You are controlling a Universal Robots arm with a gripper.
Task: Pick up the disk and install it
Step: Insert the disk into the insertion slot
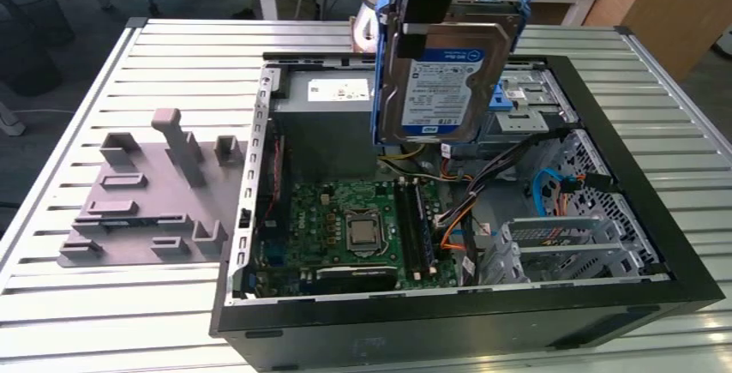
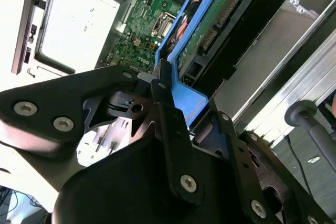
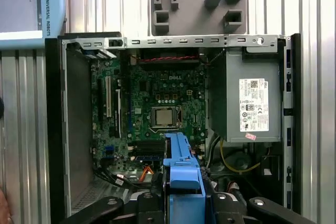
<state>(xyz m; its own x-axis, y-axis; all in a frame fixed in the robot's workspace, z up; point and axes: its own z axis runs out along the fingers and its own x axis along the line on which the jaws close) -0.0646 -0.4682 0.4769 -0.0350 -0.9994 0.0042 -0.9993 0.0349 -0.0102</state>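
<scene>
Above open computer case [image 1: 458, 313] on slatted surface [image 1: 69, 321], jaws clamp disk [image 1: 441, 81] by blue rail, hanging upright over middle of case near silver cage [image 1: 529, 100]. Install likely needs rails squared to cage, clear of loose cables [image 1: 458, 214].

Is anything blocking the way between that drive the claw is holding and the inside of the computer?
No cover is in the way: the case lies open, and the disk hangs in the claw above it. Loose cables and parts of the computer lie below it.
</scene>
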